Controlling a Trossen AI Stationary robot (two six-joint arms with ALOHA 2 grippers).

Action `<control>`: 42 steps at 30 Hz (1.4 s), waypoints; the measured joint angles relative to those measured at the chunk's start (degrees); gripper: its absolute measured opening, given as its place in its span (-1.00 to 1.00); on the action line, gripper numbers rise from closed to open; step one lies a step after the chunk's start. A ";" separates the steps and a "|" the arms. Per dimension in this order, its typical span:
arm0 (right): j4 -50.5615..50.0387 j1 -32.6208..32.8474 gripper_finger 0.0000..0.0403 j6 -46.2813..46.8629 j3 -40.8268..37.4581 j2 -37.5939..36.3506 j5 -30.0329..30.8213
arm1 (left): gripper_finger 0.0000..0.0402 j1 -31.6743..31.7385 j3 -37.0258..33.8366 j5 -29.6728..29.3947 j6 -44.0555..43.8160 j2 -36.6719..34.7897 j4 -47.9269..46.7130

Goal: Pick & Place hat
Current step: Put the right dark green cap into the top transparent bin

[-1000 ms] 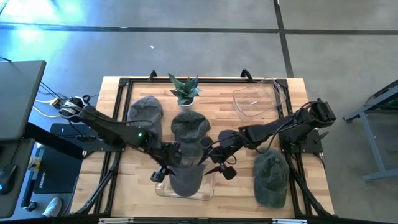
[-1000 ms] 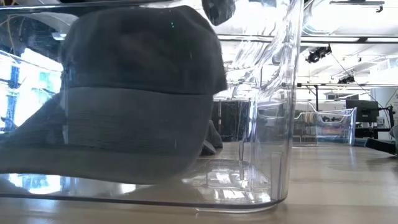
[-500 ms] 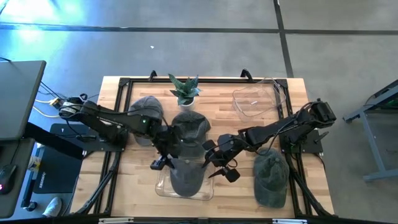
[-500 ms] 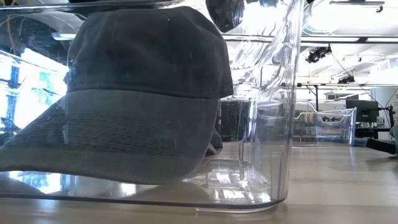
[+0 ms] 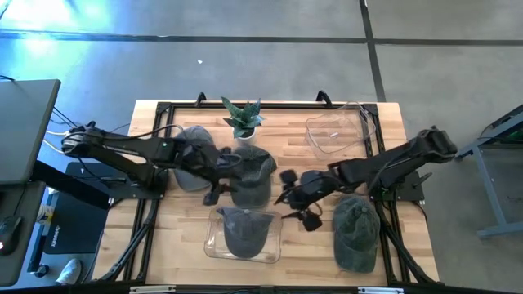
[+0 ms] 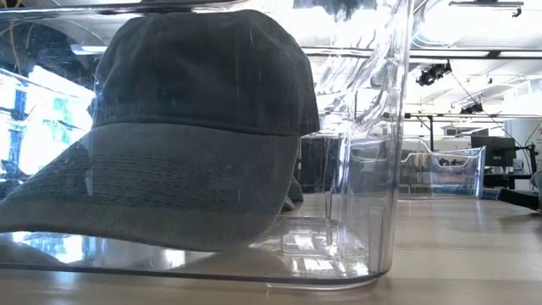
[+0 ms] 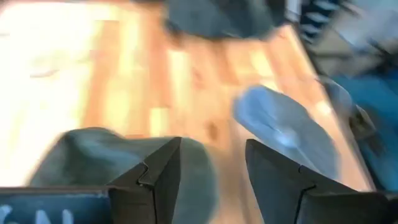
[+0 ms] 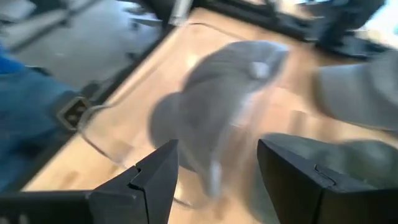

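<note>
left gripper (image 7: 208,177): jaws apart, empty, over a hat (image 5: 252,174) | right gripper (image 8: 214,171): jaws apart, empty | bin (image 5: 211,243): holds hat (image 5: 243,230)

Wooden worktable seen from above, with a plant, clear containers and workshop surroundings.

A light wooden table (image 5: 392,118) stands on a grey concrete floor (image 5: 270,57). Near the table's far edge, at the middle, sits a small green potted plant (image 5: 243,118) in a white pot. At the far right corner rests a clear plastic bin (image 5: 337,131). A second clear plastic container (image 5: 214,242) sits at the near edge, near the middle. A black metal frame (image 5: 163,110) borders the tabletop. Off the table's left side lies a dark laptop (image 5: 24,131), with cables (image 5: 61,126) beside it.
</note>
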 joint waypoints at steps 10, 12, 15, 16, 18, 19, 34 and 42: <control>-22.30 7.85 0.05 14.19 -2.56 -12.57 20.81 | -0.14 -0.85 -0.02 -27.04 -13.55 7.13 1.16; -28.88 8.24 0.05 19.02 -2.58 -14.41 20.86 | -0.14 -0.63 0.00 -27.52 -13.77 8.85 2.10; -37.33 7.73 0.05 26.19 -2.58 -16.78 15.90 | -0.14 -0.69 -0.11 -29.72 -13.40 11.10 2.46; -39.64 7.44 0.05 27.93 -2.58 -17.35 13.27 | -0.14 -0.82 -0.13 -31.06 -12.10 11.42 4.09; -44.70 6.66 0.05 30.90 -2.58 -18.01 7.37 | -0.14 -0.78 0.09 -32.13 -9.64 12.05 8.72; -47.14 6.18 0.05 32.27 -2.58 -18.11 5.28 | -0.14 -0.78 0.05 -32.09 -8.59 12.19 10.33; -61.88 7.10 0.36 52.86 -11.52 -18.76 -4.20 | -0.14 -0.76 0.04 -5.69 17.93 20.21 46.73; -55.46 7.37 0.37 48.84 -20.85 -19.96 -9.19 | -0.14 -0.06 0.02 -5.23 23.89 27.26 59.99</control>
